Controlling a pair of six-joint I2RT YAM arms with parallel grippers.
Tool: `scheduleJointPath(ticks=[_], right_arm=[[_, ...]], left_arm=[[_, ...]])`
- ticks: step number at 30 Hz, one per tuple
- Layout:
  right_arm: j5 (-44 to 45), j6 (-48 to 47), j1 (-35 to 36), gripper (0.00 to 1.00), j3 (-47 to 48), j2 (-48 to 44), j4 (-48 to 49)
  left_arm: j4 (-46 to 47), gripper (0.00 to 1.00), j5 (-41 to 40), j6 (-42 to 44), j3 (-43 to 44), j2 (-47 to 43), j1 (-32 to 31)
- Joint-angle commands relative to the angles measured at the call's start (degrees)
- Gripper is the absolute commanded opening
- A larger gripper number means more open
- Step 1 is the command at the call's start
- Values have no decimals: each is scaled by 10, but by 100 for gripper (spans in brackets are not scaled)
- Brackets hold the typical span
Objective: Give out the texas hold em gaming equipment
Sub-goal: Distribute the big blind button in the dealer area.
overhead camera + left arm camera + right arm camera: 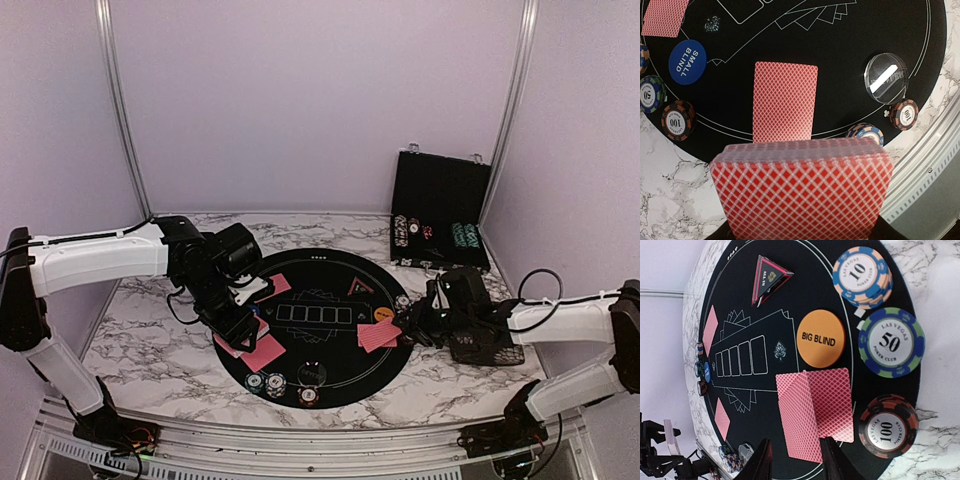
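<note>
Deck (800, 195): red-backed stack pinched in the left gripper (240, 322), over the left edge of the mat (320, 272) (it fills the bottom of the wrist view).
Single card (785, 102): face down on the mat, just beyond the deck.
Blue button (687, 61): reads SMALL BLIND, near the mat's left rim, beside a 100 chip (678, 120).
Clear button (886, 78): at the mat's near edge, by two more chips.
Right gripper (796, 462): fingers spread with nothing between them, just off the card pair.
Card pair (815, 410): face down and overlapping, at the mat's right edge.
Orange button (821, 338): reads BIG BLIND, just beside the pair.
Chip stacks (891, 342): 10, 50 and 100, along the mat's right rim.
Case (440, 205): open, at the far right corner of the table (140, 330).
</note>
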Motion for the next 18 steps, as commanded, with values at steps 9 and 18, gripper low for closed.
scheduleJointPath(ticks=[9,18], right_arm=[[6,-40,-6,34,40,4,-34],[10,-45,-6,34,27,-11,-56]], left_arm=[[7,51,10,4,3,4,-1],[7,51,10,3,2,3,-1]])
